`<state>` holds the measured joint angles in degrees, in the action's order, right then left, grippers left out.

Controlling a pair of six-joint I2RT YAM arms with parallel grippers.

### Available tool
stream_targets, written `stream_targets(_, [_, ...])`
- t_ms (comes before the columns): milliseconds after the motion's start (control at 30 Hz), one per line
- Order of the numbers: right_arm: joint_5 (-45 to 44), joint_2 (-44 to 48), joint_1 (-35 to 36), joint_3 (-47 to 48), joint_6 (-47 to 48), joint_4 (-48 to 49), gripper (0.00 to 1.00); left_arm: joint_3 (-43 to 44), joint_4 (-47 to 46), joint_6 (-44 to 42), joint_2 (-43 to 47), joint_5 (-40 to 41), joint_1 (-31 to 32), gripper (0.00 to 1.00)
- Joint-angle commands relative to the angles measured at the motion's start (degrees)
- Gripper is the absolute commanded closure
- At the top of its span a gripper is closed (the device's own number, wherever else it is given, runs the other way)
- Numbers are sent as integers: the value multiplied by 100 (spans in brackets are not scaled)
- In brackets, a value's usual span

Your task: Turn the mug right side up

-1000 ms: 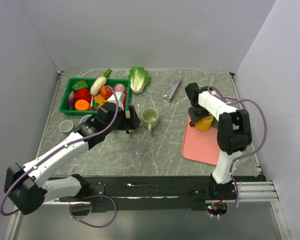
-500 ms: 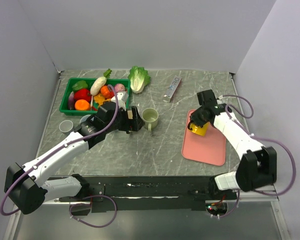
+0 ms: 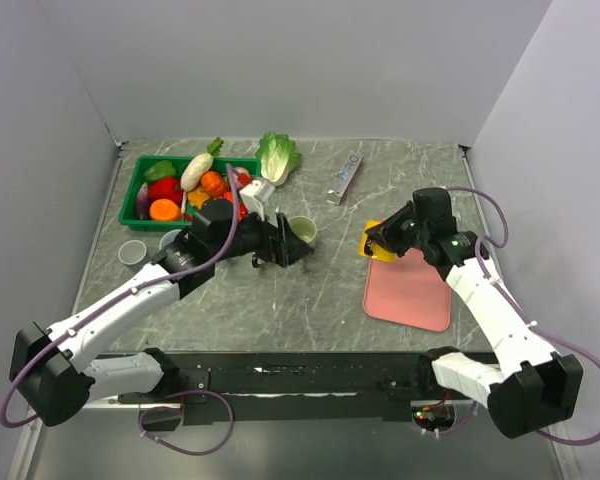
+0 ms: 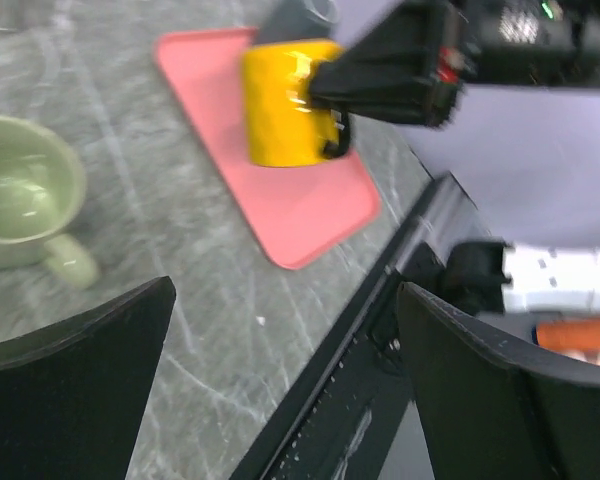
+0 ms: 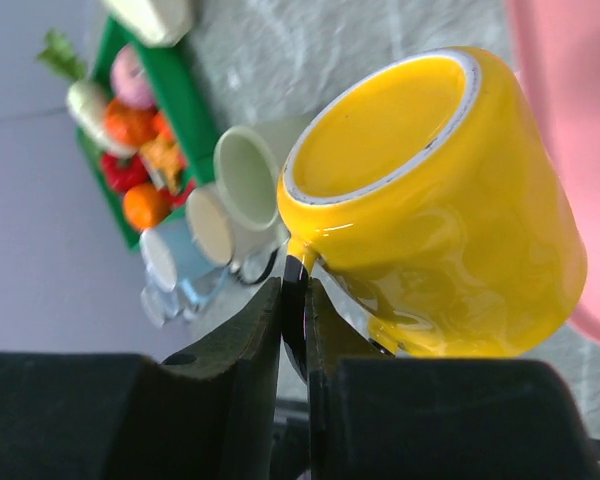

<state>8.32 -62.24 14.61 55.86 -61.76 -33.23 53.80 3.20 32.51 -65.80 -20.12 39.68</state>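
The yellow mug (image 3: 377, 243) hangs on its side above the left edge of the pink board (image 3: 412, 294), mouth facing front and down. My right gripper (image 3: 383, 238) is shut on its handle; in the right wrist view the mug (image 5: 430, 205) fills the frame and the fingers (image 5: 245, 345) pinch the handle. The left wrist view shows the yellow mug (image 4: 285, 105) held over the board. My left gripper (image 3: 298, 248) is open and empty, close beside the upright pale green mug (image 3: 302, 229), which also shows in the left wrist view (image 4: 25, 195).
A green basket (image 3: 132, 194) of toy vegetables stands at the back left, with a lettuce (image 3: 277, 156) and a small box (image 3: 346, 175) to its right. A grey cup (image 3: 132, 252) and a light blue cup (image 3: 172, 239) sit left of my left arm.
My right gripper lifted the yellow mug off the pink board, carried it left and tipped it onto its side. My left gripper moved right toward the green mug.
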Motion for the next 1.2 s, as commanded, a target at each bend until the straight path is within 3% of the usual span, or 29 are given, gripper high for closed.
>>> stream_targets(0, [434, 335, 313, 189, -73, 485, 100, 42, -725, -649, -20, -337, 635, 1])
stream_targets(300, [-32, 414, 1245, 365, -302, 572, 100, 596, -567, -817, -635, 684, 1357, 12])
stream_targets(367, [-32, 405, 1360, 347, -354, 634, 100, 816, -331, -808, -846, 816, 1402, 18])
stream_targets(767, [135, 265, 1501, 611, -416, 739, 100, 1062, -92, -571, -1330, 1053, 1578, 40])
stream_targets(1167, [241, 221, 1554, 567, -469, 801, 100, 1431, -39, -202, -1761, 1590, 1595, 54])
